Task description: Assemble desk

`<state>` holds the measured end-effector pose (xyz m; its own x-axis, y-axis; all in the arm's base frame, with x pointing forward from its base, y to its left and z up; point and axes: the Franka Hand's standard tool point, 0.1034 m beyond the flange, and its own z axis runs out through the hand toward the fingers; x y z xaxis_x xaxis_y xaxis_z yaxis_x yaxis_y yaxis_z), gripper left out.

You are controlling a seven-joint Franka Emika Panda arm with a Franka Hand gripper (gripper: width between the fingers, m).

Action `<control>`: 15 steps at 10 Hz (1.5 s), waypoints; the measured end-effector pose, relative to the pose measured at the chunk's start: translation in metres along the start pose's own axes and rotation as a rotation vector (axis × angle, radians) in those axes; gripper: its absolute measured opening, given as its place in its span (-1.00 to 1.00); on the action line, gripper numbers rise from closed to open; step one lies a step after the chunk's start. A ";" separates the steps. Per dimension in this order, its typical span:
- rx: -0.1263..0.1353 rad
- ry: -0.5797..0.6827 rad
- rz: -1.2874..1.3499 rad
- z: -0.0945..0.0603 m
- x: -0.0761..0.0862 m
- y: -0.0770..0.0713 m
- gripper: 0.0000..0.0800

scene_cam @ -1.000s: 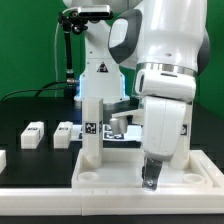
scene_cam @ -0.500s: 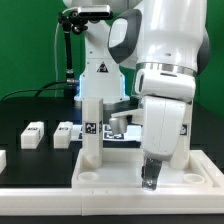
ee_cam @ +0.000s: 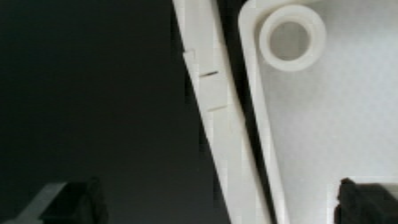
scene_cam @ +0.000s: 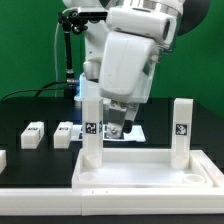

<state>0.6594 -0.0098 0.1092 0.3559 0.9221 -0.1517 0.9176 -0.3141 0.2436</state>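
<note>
The white desk top (scene_cam: 150, 172) lies flat at the front with its raised rim up. One square post leg (scene_cam: 91, 125) stands upright in its left corner socket, and a second leg (scene_cam: 181, 128) stands upright in the right corner. My gripper (scene_cam: 116, 129) hangs open and empty above the top, between the two legs and nearer the left one. In the wrist view the gripper (ee_cam: 214, 205) has its dark fingertips (ee_cam: 66, 202) far apart over the top's rim (ee_cam: 214, 90), with a round corner socket (ee_cam: 290, 40) beyond and nothing between them.
Two loose white legs (scene_cam: 33, 135) (scene_cam: 66, 133) lie on the black table at the exterior view's left, and another white part (scene_cam: 2, 158) shows at the left edge. The marker board (scene_cam: 136, 130) lies behind the gripper. The robot base (scene_cam: 85, 70) stands at the back.
My arm has risen from the desk top's front right and swung back toward the exterior view's left. The right leg, hidden behind the arm before, now shows standing free.
</note>
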 end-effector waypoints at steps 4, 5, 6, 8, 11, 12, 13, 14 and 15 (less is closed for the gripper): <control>0.005 0.001 0.260 0.002 0.003 -0.003 0.62; 0.005 0.001 0.311 0.002 0.002 -0.002 0.62; 0.016 -0.001 0.352 -0.005 -0.011 0.003 0.62; 0.057 0.004 0.474 -0.024 -0.046 0.010 0.62; 0.094 -0.008 0.742 -0.026 -0.108 0.012 0.62; 0.084 0.000 0.824 -0.024 -0.098 0.008 0.62; 0.091 0.004 0.867 -0.025 -0.096 0.008 0.62; 0.093 0.002 0.925 -0.024 -0.097 0.008 0.62; 0.095 0.001 0.988 -0.024 -0.096 0.007 0.62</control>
<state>0.6278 -0.0948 0.1485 0.9684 0.2367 0.0785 0.2195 -0.9584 0.1823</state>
